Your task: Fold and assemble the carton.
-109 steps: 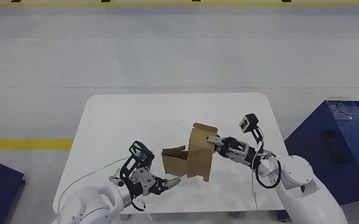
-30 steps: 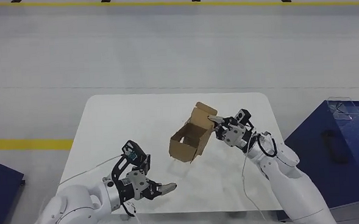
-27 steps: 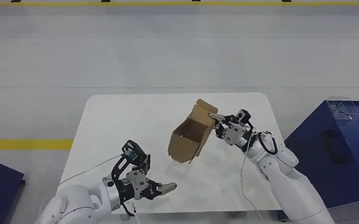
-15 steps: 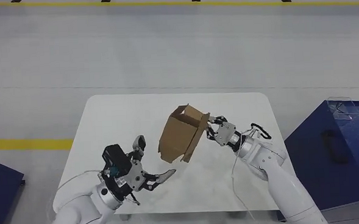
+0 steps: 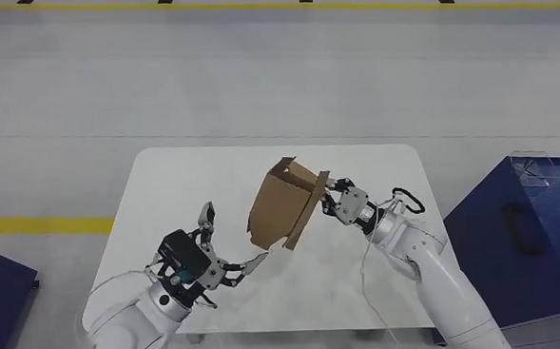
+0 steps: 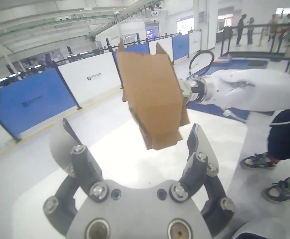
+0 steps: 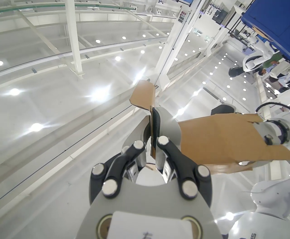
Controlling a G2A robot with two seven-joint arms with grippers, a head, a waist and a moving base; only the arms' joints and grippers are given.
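Note:
A brown carton (image 5: 280, 208) hangs tilted above the middle of the white table (image 5: 167, 190), its open end turned up and away. My right gripper (image 5: 325, 197) is shut on one of its flaps at the right side; in the right wrist view the fingers (image 7: 156, 122) pinch the cardboard edge of the carton (image 7: 215, 140). My left gripper (image 5: 231, 246) stands open at the front left, below and short of the carton. In the left wrist view the carton (image 6: 151, 97) hangs just beyond the spread fingertips (image 6: 194, 138), apart from them.
A blue cabinet (image 5: 521, 228) stands right of the table. A person's legs and shoes (image 6: 260, 160) show beside the table in the left wrist view. Blue and white barriers (image 6: 68, 83) ring the area farther off.
The right arm kept the carton in the air and tipped it so its open end points up. The left gripper turned and rose toward the carton's lower end.

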